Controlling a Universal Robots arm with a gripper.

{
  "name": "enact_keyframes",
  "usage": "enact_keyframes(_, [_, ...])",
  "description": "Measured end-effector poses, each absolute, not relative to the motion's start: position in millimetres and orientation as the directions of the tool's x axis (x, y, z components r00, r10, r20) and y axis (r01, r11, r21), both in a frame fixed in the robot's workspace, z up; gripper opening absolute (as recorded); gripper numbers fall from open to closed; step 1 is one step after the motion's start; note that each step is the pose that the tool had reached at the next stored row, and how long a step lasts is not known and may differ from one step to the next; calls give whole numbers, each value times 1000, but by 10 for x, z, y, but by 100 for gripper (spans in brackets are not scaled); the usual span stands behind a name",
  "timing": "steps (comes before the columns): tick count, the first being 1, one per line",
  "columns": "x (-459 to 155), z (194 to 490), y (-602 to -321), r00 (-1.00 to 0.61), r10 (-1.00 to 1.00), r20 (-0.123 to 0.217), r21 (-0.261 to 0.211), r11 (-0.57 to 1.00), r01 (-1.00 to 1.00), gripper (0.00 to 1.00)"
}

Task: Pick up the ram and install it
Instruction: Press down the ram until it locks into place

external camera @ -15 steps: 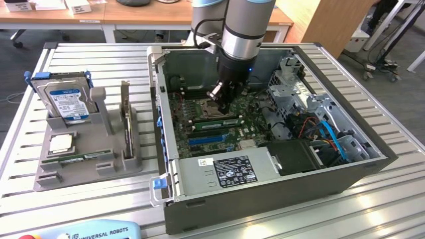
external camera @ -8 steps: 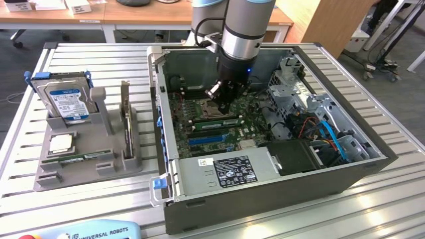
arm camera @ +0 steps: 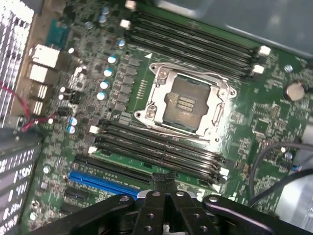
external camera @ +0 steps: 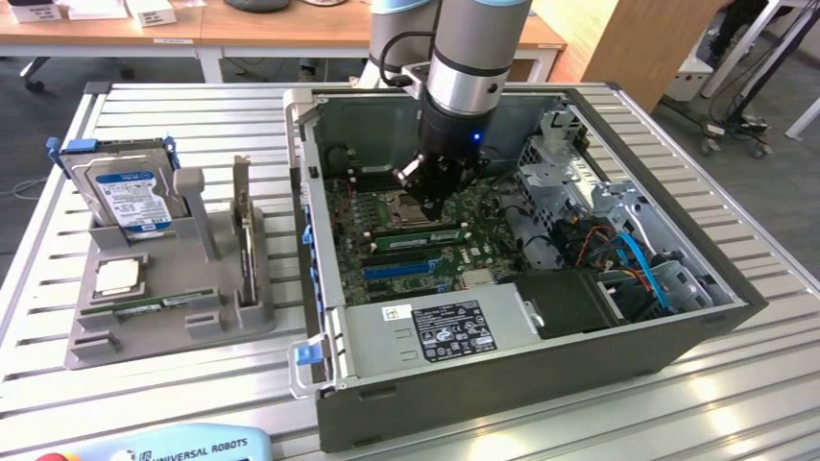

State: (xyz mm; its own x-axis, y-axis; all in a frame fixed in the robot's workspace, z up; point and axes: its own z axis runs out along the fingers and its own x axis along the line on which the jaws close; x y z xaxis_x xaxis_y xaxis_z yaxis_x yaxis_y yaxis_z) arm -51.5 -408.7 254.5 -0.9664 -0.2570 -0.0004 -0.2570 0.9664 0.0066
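Ram point(external camera: 421, 235): green stick, seated on edge in motherboard slot.

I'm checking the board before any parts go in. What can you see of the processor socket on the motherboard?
The processor socket is square, with a silvery metal frame that has screws at its corners, around a dark brownish centre with small rectangular openings. It lies flat on the green motherboard, between two banks of long black memory slots. No chip sits inside. The gripper, shut, is over the nearer slot bank and does not touch the socket.
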Motion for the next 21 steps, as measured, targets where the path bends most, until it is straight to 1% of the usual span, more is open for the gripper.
enact_keyframes(16, [-515, 2540, -4086, -1000, 17, 0, 7, 1000, 17, 10])
enact_keyframes(21, [-515, 2539, -4086, -1000, 23, 0, 7, 1000, 23, 10])
